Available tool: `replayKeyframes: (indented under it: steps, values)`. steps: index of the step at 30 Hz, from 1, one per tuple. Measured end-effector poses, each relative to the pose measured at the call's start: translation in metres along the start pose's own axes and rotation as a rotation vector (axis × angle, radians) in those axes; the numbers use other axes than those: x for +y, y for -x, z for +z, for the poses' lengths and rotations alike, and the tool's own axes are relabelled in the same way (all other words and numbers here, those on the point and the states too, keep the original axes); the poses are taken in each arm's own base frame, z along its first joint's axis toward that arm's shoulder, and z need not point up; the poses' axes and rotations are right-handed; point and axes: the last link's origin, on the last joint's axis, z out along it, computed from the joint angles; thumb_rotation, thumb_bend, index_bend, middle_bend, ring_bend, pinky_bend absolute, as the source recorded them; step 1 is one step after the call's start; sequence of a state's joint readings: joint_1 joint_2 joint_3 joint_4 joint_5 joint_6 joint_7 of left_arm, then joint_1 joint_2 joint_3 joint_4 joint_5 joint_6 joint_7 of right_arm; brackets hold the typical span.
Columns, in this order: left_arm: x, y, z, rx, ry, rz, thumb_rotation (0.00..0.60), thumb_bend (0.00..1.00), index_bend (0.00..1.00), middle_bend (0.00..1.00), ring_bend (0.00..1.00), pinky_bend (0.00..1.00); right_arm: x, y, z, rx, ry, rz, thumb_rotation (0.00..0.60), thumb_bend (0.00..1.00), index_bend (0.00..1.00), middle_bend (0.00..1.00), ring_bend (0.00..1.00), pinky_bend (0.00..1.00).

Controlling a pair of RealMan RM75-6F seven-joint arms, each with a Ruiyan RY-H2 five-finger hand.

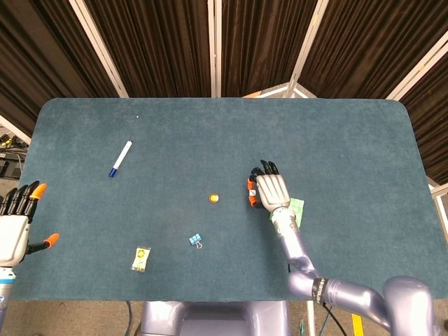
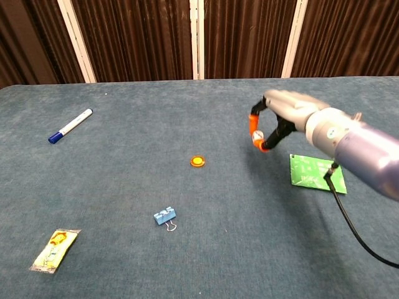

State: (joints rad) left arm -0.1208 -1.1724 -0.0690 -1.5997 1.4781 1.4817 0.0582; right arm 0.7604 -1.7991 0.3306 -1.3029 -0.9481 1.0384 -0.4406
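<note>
Fingers [image 2: 254,122] of right hand [image 2: 280,115] pinch small white die [image 2: 258,135], raised above table [image 1: 336,133] mid-right | left hand [image 1: 14,220] spread, empty, left edge | step: carrying | next: steady transport, firm pinch.

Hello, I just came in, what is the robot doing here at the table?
The right hand pinches a small white die between its orange fingertips and holds it above the blue table, beside a green card. The left hand waits open at the table's left edge. A marker, an orange disc, a blue binder clip and a yellow packet lie untouched.
</note>
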Motion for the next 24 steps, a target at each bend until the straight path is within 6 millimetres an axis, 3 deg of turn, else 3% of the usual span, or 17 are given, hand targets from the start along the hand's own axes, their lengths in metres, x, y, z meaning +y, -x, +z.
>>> replayKeyframes:
  steps: [8,15,24]
  values:
    - [0.001,-0.002,-0.001,0.007,0.005,0.0,0.6,0.0,0.0,0.0,0.0,0.0,-0.006,-0.037,-0.013,0.076,-0.027,-0.032,0.6,0.33,0.57,0.24,0.0,0.0]
    - [0.002,-0.003,-0.002,0.01,0.009,-0.001,0.6,0.0,0.0,0.0,0.0,0.0,-0.002,-0.044,-0.019,0.073,-0.014,-0.046,0.6,0.31,0.41,0.18,0.0,0.0]
    - [0.002,-0.004,-0.002,0.014,0.011,-0.002,0.6,0.0,0.0,0.0,0.0,0.0,0.003,-0.047,-0.023,0.084,-0.011,-0.057,0.6,0.31,0.38,0.16,0.0,0.0]
